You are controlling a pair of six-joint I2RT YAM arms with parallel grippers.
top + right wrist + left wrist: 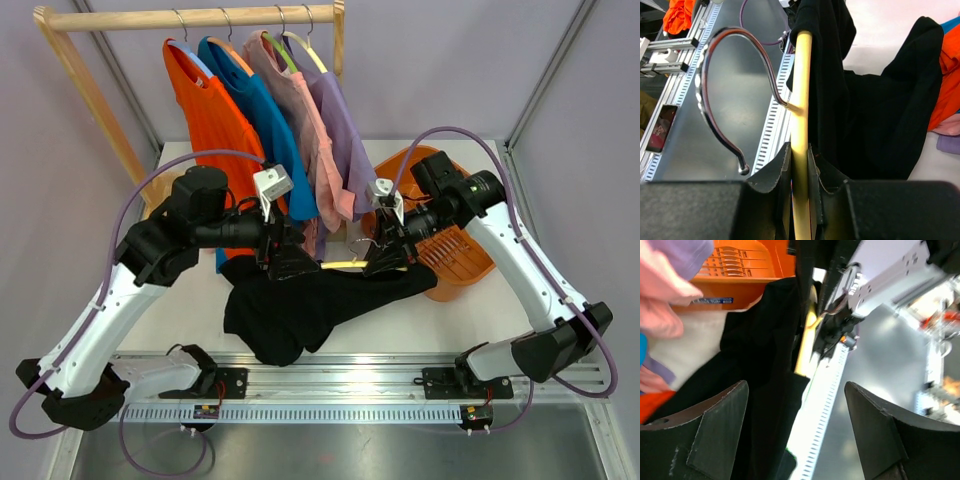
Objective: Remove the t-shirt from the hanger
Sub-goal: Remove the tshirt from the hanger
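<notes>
**Shirt hanging over the table, hanger not yet free**

I am judging the task as well advanced but not finished. The black t-shirt (300, 305) is hanging from the hanger over the table (425, 330), in the centre of the top view, between the two arms and below the rail of coloured shirts (270, 110).

The right gripper (800, 172) is holding the yellow hanger (801, 100) by its bar. Its jaws are pinching narrow on the bar at the bottom centre of the right wrist view. The metal hook (720, 85) is curving free in the upper left of that frame, and the near half of the bar is showing bare. At the top of the same frame, however, black cloth is hanging over the far end of the bar. So I am thinking one shoulder is not yet off. I cannot tell if the bar is sitting inside the collar or only under a fold.

The left gripper (288, 262) is hovering over the left part of the shirt, with its jaws standing wide and nothing gripped between them. What is left, in my judgement, is to take hold of the cloth and draw the hanger out.

The shirt is looking soft, thin and crumpled. One part of it is stretching toward the orange basket (455, 260) at the right.
</notes>
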